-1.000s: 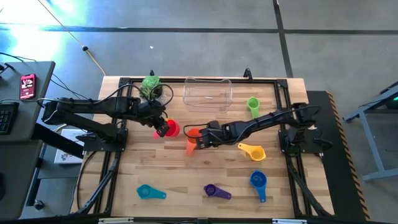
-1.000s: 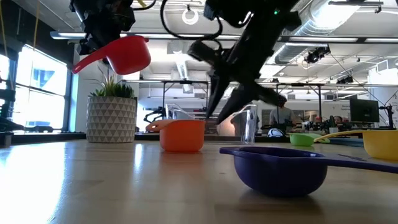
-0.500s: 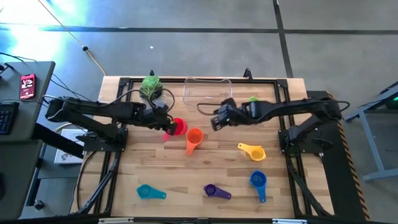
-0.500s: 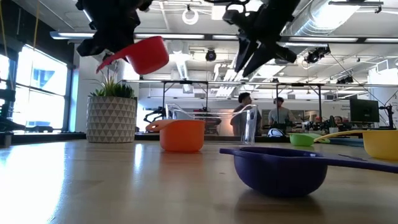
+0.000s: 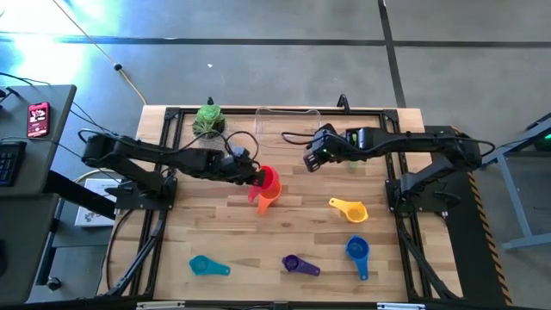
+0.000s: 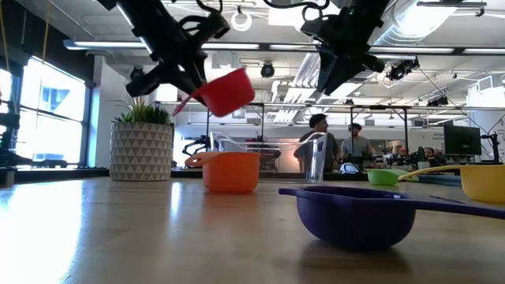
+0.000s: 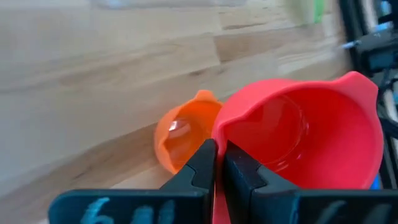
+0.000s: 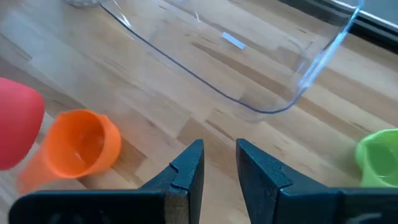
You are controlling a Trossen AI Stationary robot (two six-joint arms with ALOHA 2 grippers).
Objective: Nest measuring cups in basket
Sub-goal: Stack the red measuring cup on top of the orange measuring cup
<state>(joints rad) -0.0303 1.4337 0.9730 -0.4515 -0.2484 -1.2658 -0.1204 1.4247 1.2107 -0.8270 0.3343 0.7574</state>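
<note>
From above, the left gripper [image 5: 256, 176] now carries the red cup [image 5: 269, 179] right over the orange cup [image 5: 266, 196]; a second ago it hung well to the orange cup's left. The right gripper [image 5: 312, 160] has lifted away from the orange cup and now sits near the basket [image 5: 287, 114], with the green cup [image 5: 352, 161] mostly hidden under its arm. Yellow [image 5: 349, 209], blue [image 5: 357, 251], purple [image 5: 295, 264] and teal [image 5: 205, 266] cups lie well apart from the orange one.

At table level, the red cup hangs tilted, just above the orange cup and not touching it.

In the left wrist view, the fingers are pinched tight on the red cup's handle, the orange cup just beyond.

In the right wrist view, the fingers stand slightly parted and hold nothing.

My read: red is lined up to nest with orange, outside the basket, which looks empty.
</note>
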